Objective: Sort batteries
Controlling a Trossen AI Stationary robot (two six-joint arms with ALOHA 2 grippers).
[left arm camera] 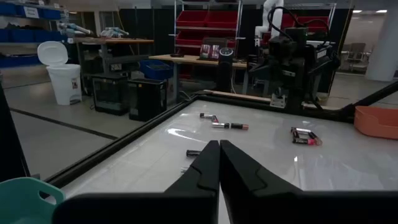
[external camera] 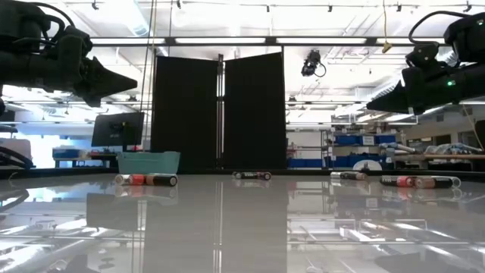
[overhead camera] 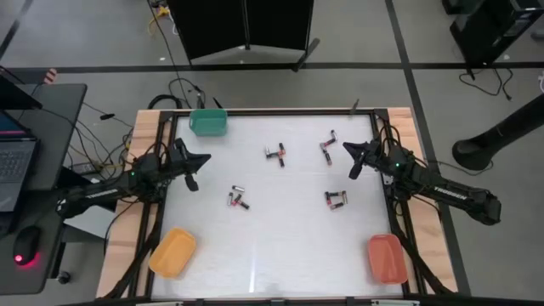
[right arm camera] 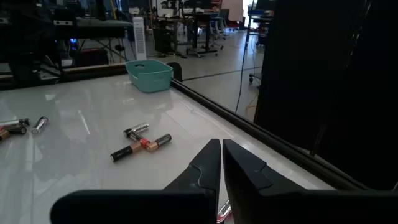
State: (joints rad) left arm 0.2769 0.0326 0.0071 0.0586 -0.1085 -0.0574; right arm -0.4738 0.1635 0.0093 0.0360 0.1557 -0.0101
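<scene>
Both claws hang above the white bench (overhead camera: 280, 238), each with its fingers pressed together and nothing between them. Left claw (overhead camera: 201, 159) sits at the bench's left side, clear of the surface; in its wrist view the fingertips (left arm camera: 219, 149) meet in a closed point. Right claw (overhead camera: 351, 153) sits at the right side, likewise raised, fingertips (right arm camera: 221, 149) touching.

Batteries lie loose on the bench in four small clusters, none in a tray: one cluster (overhead camera: 275, 154) at upper centre, one (overhead camera: 328, 144) just beside the right claw, one (overhead camera: 239, 199) left of centre, one (overhead camera: 337, 199) right of centre. From the low view they rest flat on the surface (external camera: 145, 180).

Green tray (overhead camera: 208, 122) stands at the far left corner, yellow tray (overhead camera: 172, 252) at the near left corner, orange tray (overhead camera: 386, 257) at the near right corner. All three are well apart from the batteries.
</scene>
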